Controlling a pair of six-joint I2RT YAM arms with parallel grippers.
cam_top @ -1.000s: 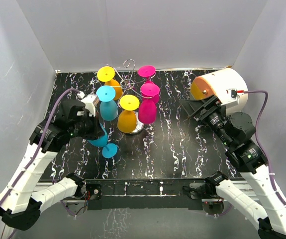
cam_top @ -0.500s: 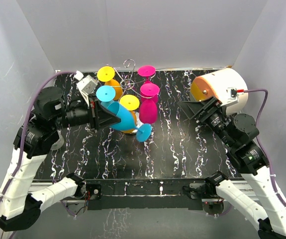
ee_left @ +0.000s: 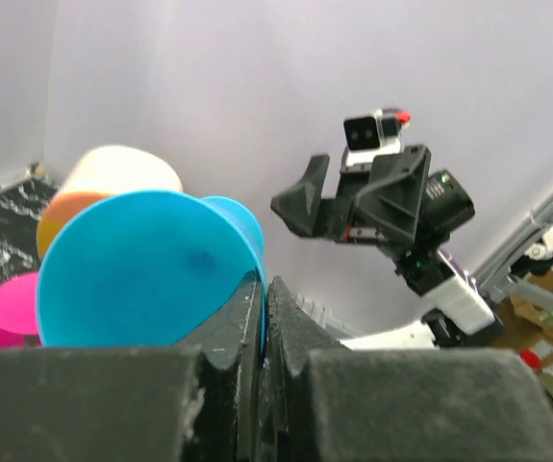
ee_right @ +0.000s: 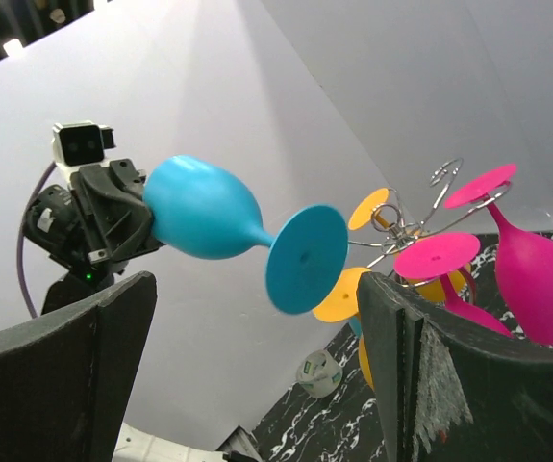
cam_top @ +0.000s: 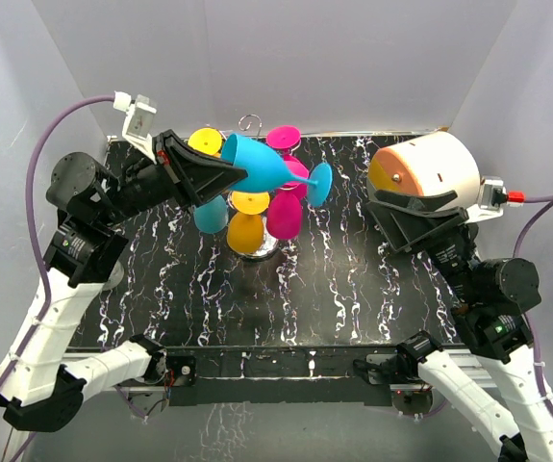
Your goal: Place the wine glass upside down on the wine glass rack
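My left gripper (cam_top: 220,173) is shut on the rim of a blue wine glass (cam_top: 262,164). It holds the glass on its side, high above the table, with the round foot (cam_top: 320,183) pointing right, level with the top of the wine glass rack (cam_top: 249,125). In the left wrist view the fingers (ee_left: 247,313) pinch the thin blue rim (ee_left: 141,269). The silver wire rack holds yellow, pink and blue glasses upside down. My right gripper (cam_top: 403,226) is open and empty at the right. Its view shows the blue glass (ee_right: 204,207) beside the rack (ee_right: 420,221).
A white-and-orange cylinder (cam_top: 425,173) sits on the right arm above the gripper. A small roll of tape (ee_right: 319,373) stands on the black marbled table (cam_top: 334,289) at the left. White walls enclose the table on three sides.
My left arm has lifted the blue glass from beside the rack up and to the right, to the rack's top. The right gripper has risen and tilted upward.
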